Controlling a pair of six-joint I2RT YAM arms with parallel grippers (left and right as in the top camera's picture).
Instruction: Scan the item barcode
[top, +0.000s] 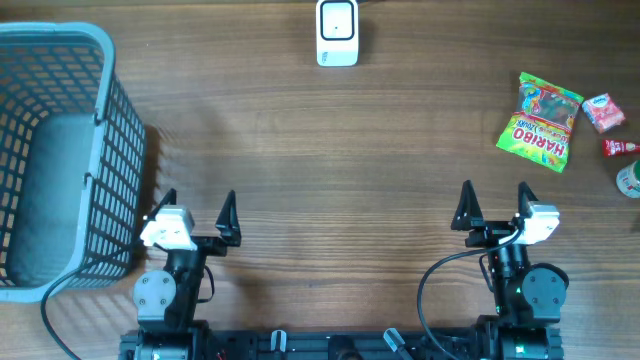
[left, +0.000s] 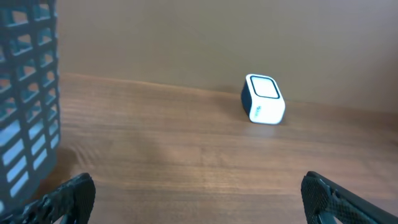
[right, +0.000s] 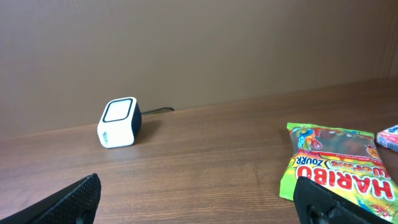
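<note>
Both arms sit at the near edge of the table (top: 300, 150), left gripper (top: 198, 200) and right gripper (top: 494, 190) each spread wide and empty; the green sweet bag (top: 541, 122) lies flat near the right edge, the white scanner (top: 337, 32) stands mid far edge. Right arm's the obvious pick: pinch the bag by a free edge, not across its face, since no barcode shows on top and it'll likely need flipping towards the scanner window. The print reads HARIBO, with a smaller word beginning ZOUR.

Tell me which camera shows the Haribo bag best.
Overhead: the whole Haribo bag lies flat, unobstructed, label readable. Right wrist shows the Haribo bag closer but at a slant, its near end cut off by the frame. Left wrist doesn't show it.
</note>
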